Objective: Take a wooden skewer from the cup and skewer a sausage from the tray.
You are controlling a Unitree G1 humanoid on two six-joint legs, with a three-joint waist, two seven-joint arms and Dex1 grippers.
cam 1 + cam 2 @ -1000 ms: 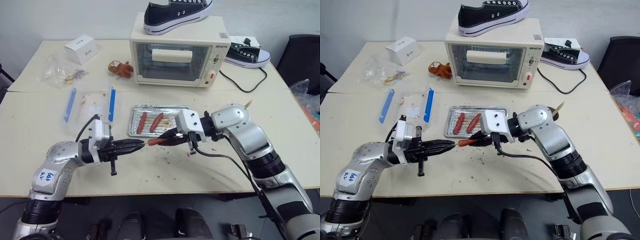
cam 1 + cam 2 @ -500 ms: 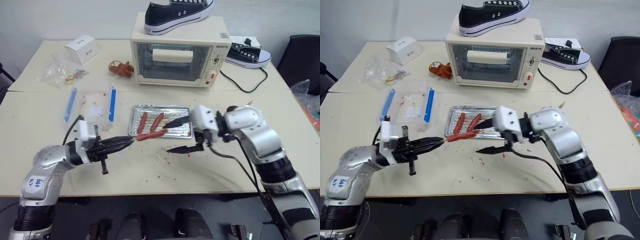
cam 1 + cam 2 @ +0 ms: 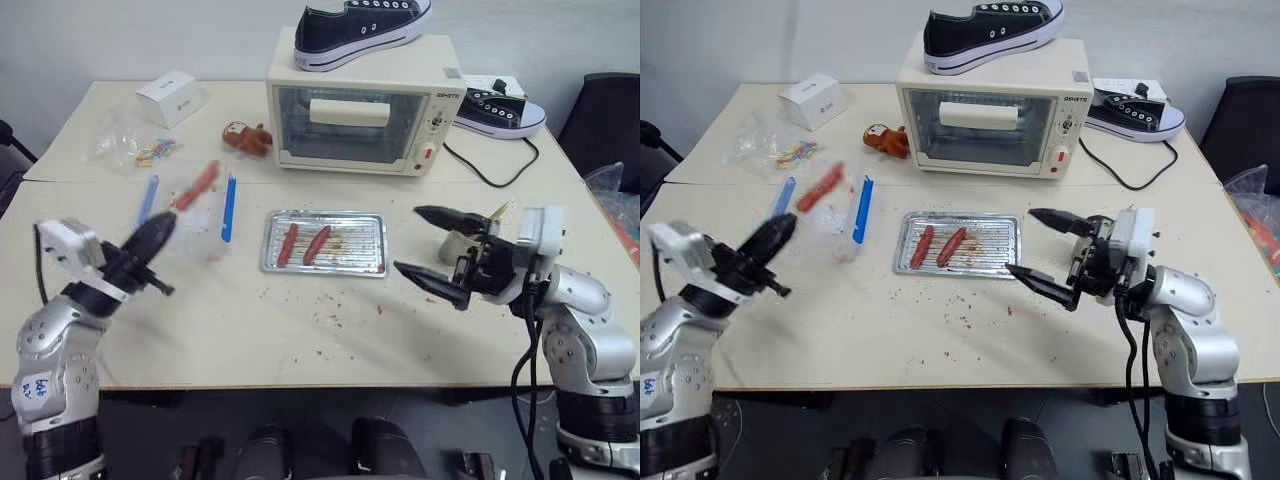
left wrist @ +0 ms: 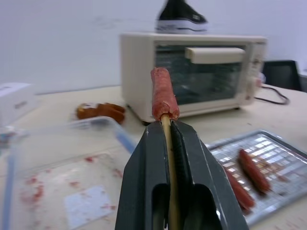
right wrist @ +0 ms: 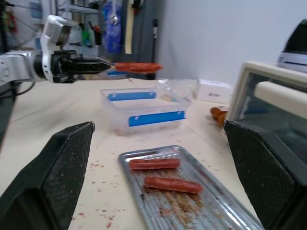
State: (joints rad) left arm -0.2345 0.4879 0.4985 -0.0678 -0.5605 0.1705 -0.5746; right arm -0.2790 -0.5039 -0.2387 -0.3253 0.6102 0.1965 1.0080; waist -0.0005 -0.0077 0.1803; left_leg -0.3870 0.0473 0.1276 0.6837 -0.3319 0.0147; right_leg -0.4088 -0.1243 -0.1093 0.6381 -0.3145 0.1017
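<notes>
Already the main work looks done: the sausage (image 4: 164,93) sits impaled on the wooden skewer (image 4: 169,158), and the left tool (image 3: 152,235) is clamped on that stick, holding it raised above the clear plastic box with blue clips (image 3: 190,215) at the left of the pale tabletop (image 3: 300,330). As a judgement, little is left beyond presenting or setting down the loaded skewer.

By size, the tabletop comes first, a matte cream surface speckled with reddish crumbs. On it stands a boxy cream toaster oven (image 3: 360,110) with a glass door, a black canvas sneaker (image 3: 360,25) resting on its top. The box is thin, see-through plastic with smears inside. The tray (image 3: 325,243) is shiny silver metal, rectangular with rounded corners, a raised rim and a ridged bottom; two more sausages (image 3: 302,244) lie in it side by side, smooth, reddish-brown and finger-shaped. The right tool (image 3: 432,250) hangs just right of the tray with its black, textured fingers (image 5: 62,167) spread wide and nothing between them. The cup (image 3: 462,244) is a dull grey cylinder, partly hidden behind that tool, with a pale stick tip poking above it. The held skewer is thin, straight, pale tan wood; its sausage has a rough, blunt end.
</notes>
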